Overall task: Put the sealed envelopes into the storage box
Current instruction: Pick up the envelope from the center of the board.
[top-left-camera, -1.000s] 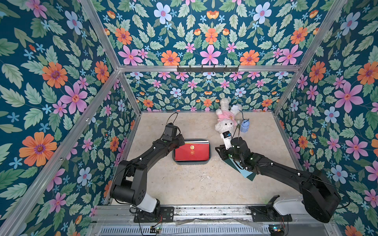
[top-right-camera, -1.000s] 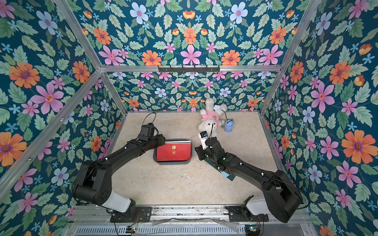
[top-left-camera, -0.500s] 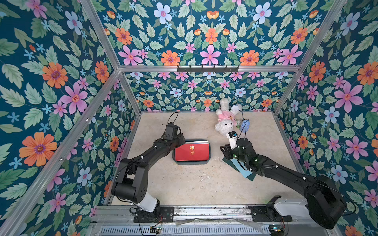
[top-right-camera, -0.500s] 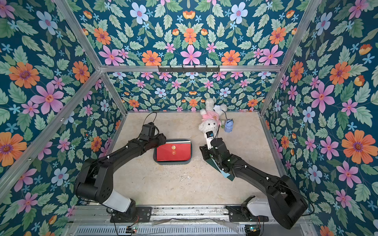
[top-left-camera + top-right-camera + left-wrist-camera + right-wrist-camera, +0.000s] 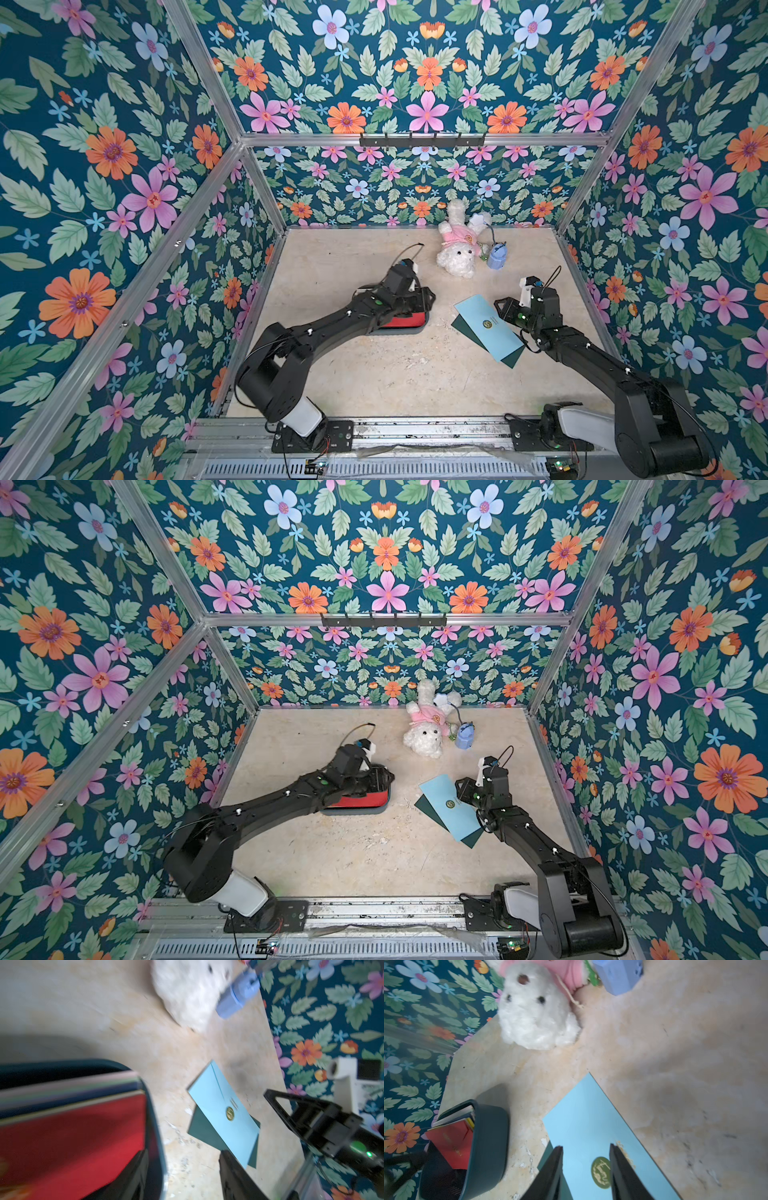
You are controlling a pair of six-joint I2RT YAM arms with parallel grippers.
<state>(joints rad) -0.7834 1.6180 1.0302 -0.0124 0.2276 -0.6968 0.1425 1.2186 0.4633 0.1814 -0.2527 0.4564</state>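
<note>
Seal (image 5: 601, 1172) of light-blue envelope (image 5: 591, 1126) between parted right jaws

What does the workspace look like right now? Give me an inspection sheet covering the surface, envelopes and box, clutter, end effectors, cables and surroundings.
Surface: beige tabletop, scuffed, no spills seen.
Job's things: storage box holds a stack topped by a red envelope; light blue envelope lies on a dark green envelope, both outside the box.
Clutter: white plush bunny and small blue toy backpack near the back wall.
End effectors: left end effector open over the box; right end effector open above the light blue envelope.
Cables: thin cable loops at both wrists, clear of the envelopes.
Surroundings: floral walls, aluminium frame.
</note>
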